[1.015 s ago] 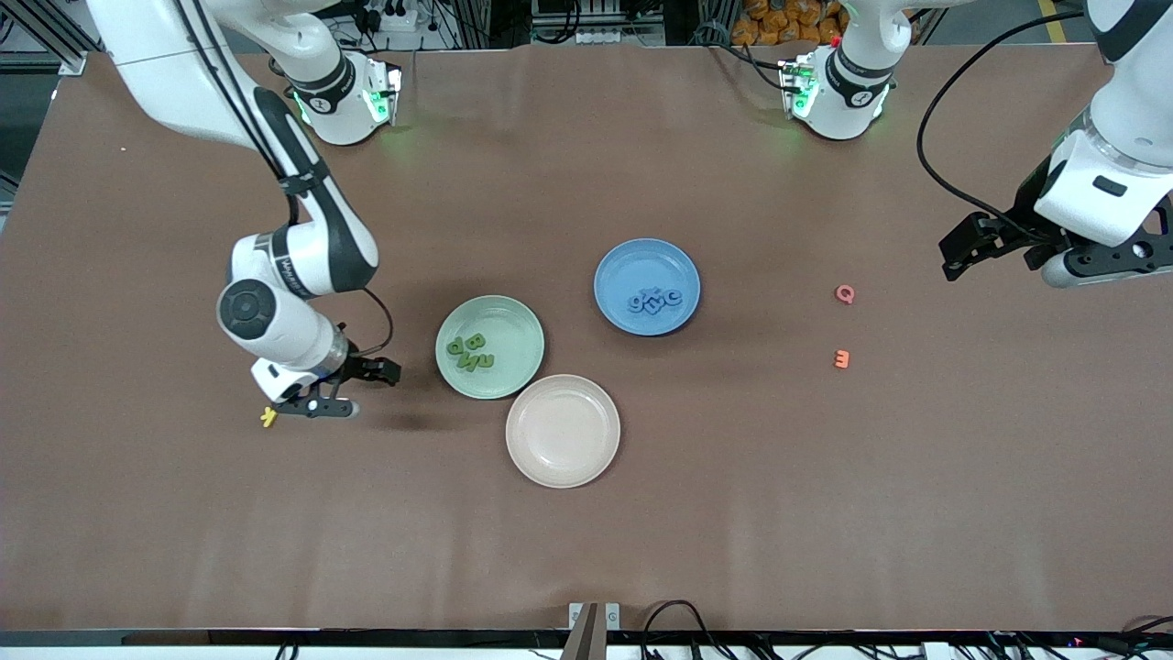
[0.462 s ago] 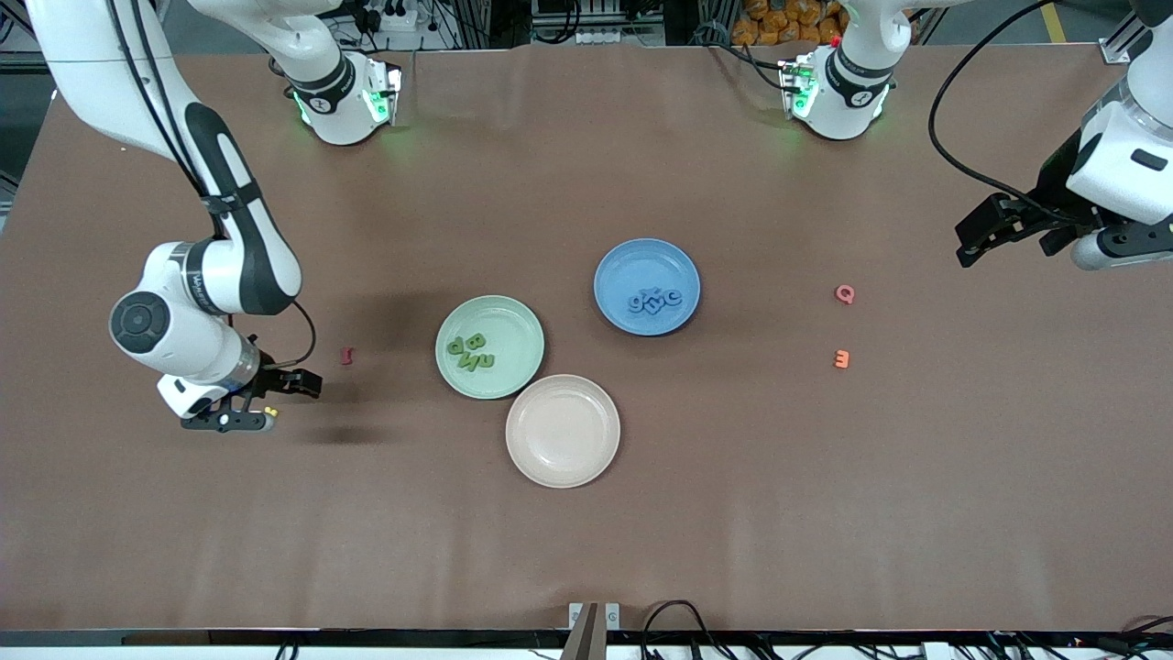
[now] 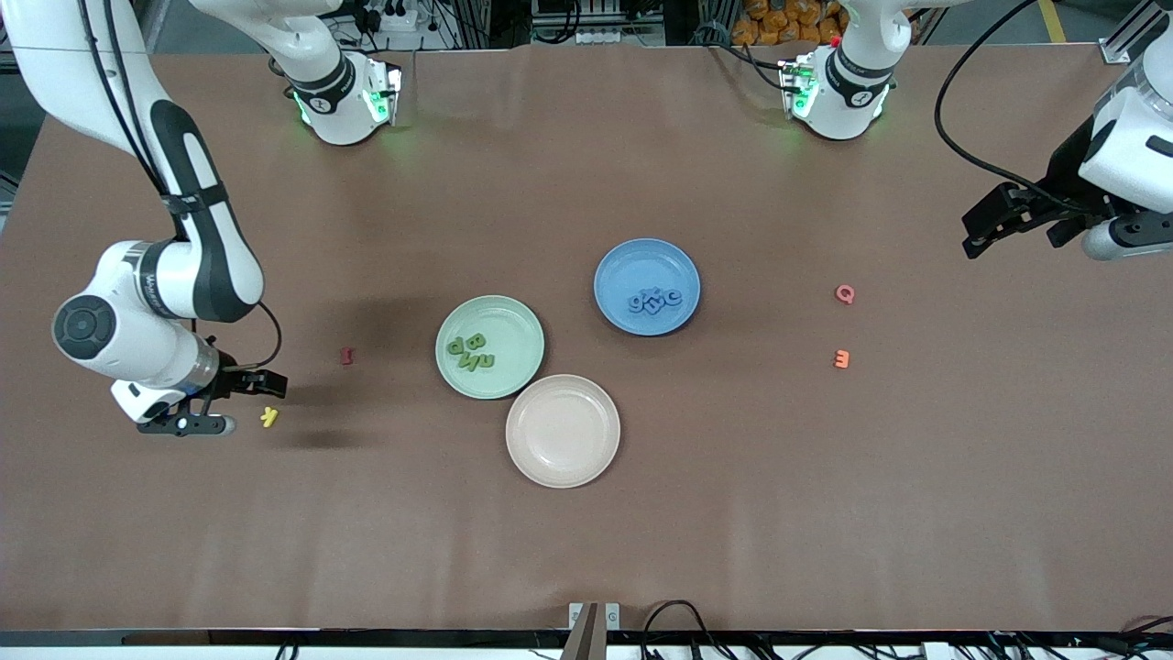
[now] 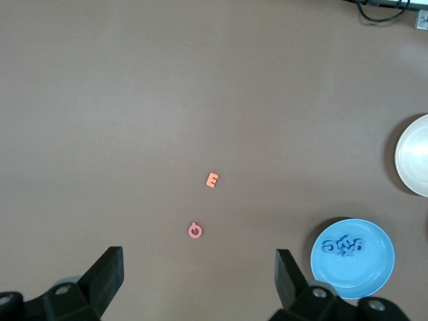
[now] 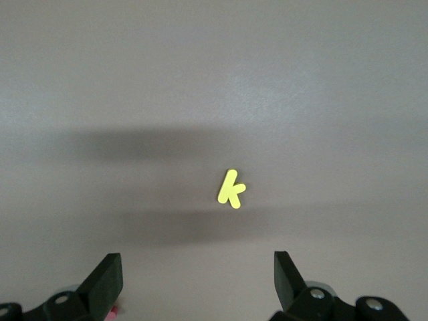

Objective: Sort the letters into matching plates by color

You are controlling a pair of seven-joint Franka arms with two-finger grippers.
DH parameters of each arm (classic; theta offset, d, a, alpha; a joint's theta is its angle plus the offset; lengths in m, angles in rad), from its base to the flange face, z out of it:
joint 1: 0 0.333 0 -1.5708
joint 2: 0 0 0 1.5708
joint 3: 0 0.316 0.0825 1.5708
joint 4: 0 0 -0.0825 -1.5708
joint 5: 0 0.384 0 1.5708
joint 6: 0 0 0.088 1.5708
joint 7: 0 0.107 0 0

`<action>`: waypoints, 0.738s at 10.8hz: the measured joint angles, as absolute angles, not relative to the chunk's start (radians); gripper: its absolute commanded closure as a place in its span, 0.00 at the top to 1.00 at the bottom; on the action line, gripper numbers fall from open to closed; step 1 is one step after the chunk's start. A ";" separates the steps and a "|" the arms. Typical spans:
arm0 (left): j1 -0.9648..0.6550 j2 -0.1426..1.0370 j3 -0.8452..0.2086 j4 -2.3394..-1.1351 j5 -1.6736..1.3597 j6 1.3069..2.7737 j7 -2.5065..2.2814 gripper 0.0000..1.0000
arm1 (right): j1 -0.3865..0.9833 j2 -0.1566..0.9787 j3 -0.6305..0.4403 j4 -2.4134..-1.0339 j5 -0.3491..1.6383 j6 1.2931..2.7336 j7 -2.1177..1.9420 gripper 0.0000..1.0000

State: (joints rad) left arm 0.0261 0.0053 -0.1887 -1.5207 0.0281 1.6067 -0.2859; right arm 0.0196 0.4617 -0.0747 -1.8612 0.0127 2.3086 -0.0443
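Observation:
A mint green plate (image 3: 513,323) holds several green letters (image 3: 470,352). A blue plate (image 3: 647,261) (image 4: 361,281) holds several blue letters (image 3: 654,300). The beige plate (image 3: 563,431) (image 4: 413,157) has nothing in it. A yellow k (image 3: 268,417) (image 5: 231,188) lies on the table beside my right gripper (image 3: 244,404) (image 5: 198,281), which is open and holds nothing. A dark red letter (image 3: 346,356) lies between the k and the green plate. A pink Q (image 3: 845,293) (image 4: 194,231) and an orange E (image 3: 841,359) (image 4: 212,179) lie toward the left arm's end. My left gripper (image 3: 1017,236) (image 4: 199,281) hangs open and high over that end.
The brown table (image 3: 733,504) is bare apart from these things. The three plates sit close together near its middle, and the beige one almost touches the green one. Both robot bases (image 3: 344,92) stand along the edge farthest from the front camera.
My right arm has swung away from the green plate toward its own end of the table, which uncovered the dark red letter. My left arm barely moved. Both grippers stayed open.

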 measured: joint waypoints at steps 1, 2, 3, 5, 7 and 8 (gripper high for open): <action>0.027 0.005 -0.186 -1.521 0.028 1.606 -0.230 1.00 | 0.019 0.451 -0.075 -1.848 0.013 2.284 -0.045 1.00; 0.029 0.006 -0.182 -1.521 0.028 1.606 -0.159 1.00 | 0.020 0.441 -0.075 -1.834 0.013 2.255 -0.045 1.00; 0.030 0.006 -0.178 -1.521 0.028 1.606 -0.112 1.00 | 0.020 0.431 -0.075 -1.814 0.010 2.212 -0.045 1.00; 0.031 0.006 -0.175 -1.521 0.028 1.606 -0.078 1.00 | 0.020 0.413 -0.075 -1.766 -0.007 2.116 -0.045 1.00; 0.031 0.006 -0.175 -1.521 0.028 1.605 -0.069 1.00 | 0.019 0.389 -0.076 -1.729 -0.014 2.052 -0.045 1.00; 0.031 0.006 -0.175 -1.521 0.028 1.605 -0.067 1.00 | 0.019 0.374 -0.076 -1.720 -0.015 2.042 -0.045 1.00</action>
